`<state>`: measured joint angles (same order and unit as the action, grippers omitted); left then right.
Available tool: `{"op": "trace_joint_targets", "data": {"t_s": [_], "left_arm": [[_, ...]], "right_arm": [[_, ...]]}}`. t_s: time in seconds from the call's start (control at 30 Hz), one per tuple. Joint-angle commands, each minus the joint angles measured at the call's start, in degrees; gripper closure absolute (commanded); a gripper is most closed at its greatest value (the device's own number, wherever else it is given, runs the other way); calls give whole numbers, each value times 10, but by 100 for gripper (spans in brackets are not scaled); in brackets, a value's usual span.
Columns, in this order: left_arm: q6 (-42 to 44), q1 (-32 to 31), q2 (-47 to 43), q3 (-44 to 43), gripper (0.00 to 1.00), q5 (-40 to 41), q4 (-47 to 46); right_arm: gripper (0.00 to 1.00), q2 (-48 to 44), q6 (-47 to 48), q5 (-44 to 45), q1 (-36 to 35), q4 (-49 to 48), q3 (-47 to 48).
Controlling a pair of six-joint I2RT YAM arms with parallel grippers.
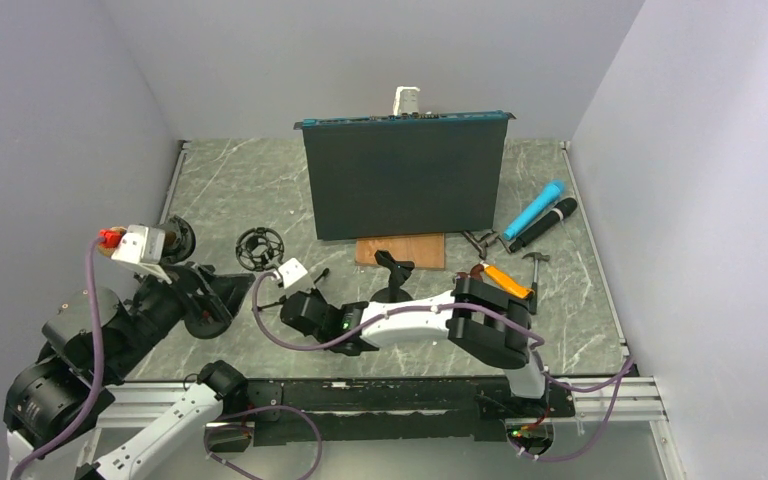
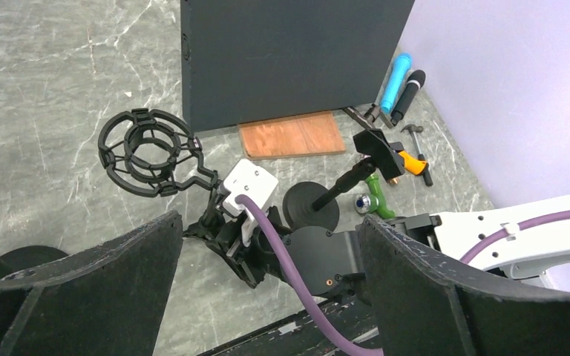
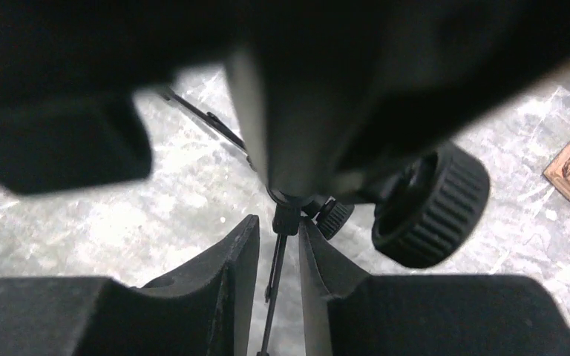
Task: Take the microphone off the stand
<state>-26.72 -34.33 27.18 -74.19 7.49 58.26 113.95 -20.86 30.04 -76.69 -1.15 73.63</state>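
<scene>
Jaws of the right gripper (image 3: 278,241) nearly meet around a thin rod of the stand (image 3: 285,216); whether they grip it, I cannot tell. Those of the left gripper (image 2: 267,222) gape wide.

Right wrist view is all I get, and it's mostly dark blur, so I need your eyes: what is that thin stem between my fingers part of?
Observer: It belongs to the small tripod that carries the black shock mount ring. The right gripper sits low at its base, to the ring's near-right.
Operator: Is a microphone sitting in that ring?
Observer: No, from the left wrist view the ring looks empty. A blue microphone and a black microphone lie side by side at the far right, next to the dark panel.
</scene>
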Motion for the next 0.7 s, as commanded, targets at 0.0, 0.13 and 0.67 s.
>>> {"op": "trace_joint_targets", "data": {"t_s": [0.0, 0.13, 0.67], "left_arm": [[-6, 1, -3, -36, 9, 4, 5], [-6, 1, -5, -55, 8, 7, 14], [-21, 1, -8, -122, 5, -14, 62]], "right_arm": [[71, 42, 42, 23, 9, -27, 2], [72, 70, 65, 3, 36, -42, 34], [62, 215, 151, -61, 131, -16, 273]]}}
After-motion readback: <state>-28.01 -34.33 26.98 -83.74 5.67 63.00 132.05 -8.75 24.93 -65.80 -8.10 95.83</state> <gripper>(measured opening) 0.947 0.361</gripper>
